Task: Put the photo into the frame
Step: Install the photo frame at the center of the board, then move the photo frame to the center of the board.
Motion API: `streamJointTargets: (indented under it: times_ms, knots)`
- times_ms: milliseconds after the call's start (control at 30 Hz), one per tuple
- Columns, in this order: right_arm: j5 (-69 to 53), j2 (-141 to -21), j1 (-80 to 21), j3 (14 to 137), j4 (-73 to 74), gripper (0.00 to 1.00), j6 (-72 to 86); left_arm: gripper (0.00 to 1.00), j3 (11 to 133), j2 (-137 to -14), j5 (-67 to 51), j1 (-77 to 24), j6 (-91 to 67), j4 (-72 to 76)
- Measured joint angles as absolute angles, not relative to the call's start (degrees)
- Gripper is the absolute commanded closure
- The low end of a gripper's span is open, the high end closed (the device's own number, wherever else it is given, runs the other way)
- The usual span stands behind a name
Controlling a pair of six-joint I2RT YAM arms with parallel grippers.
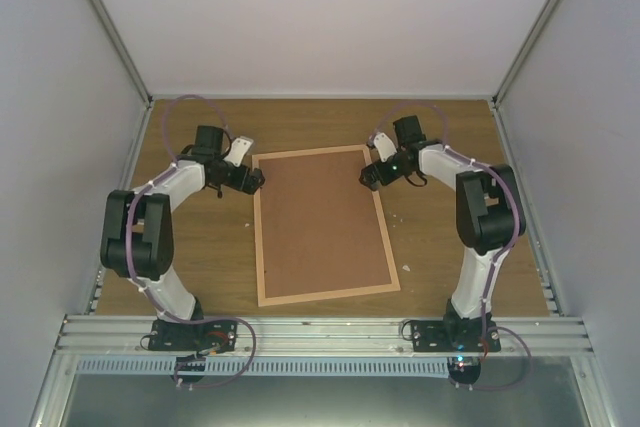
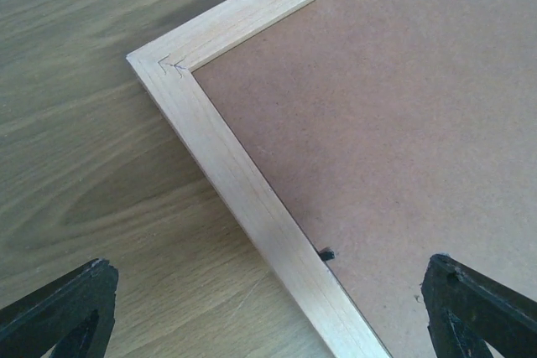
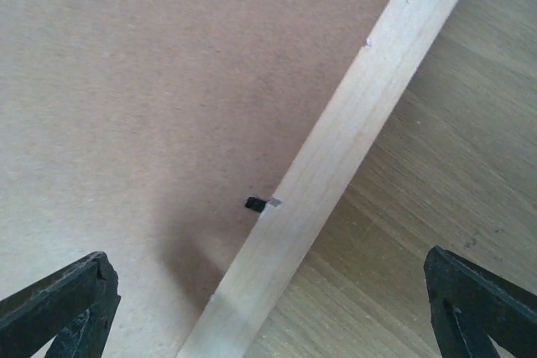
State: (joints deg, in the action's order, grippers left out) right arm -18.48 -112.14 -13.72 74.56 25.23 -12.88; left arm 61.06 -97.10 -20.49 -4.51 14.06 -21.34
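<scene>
Frame (image 1: 258,247) lies face down mid-counter (image 1: 205,242), backing board (image 1: 322,222) fitted. Photo not seen. Left gripper (image 1: 254,179) and right gripper (image 1: 368,175) gape empty over its far corners. Judged stiff, light, with a fragile pane; grip the rails.

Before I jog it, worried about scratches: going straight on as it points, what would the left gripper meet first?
Probably the frame's wooden rail near its corner, lying between the open fingers; backing board just beside. Depth unclear.
</scene>
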Motion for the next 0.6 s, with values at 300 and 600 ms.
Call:
streamJointTargets:
  times_ms: [300, 600]
  knots:
    - [-26.7, -110.2, -10.9, 74.1, 27.1, 0.07, -13.1, 0.01, 62.7, -100.3, -15.9, -7.7, 13.0, -21.5]
    - [-38.8, -105.8, -6.4, 67.4, 28.8, 0.11, -11.4, 0.01, 61.6, -97.3, -21.8, -7.1, 9.6, -22.3]
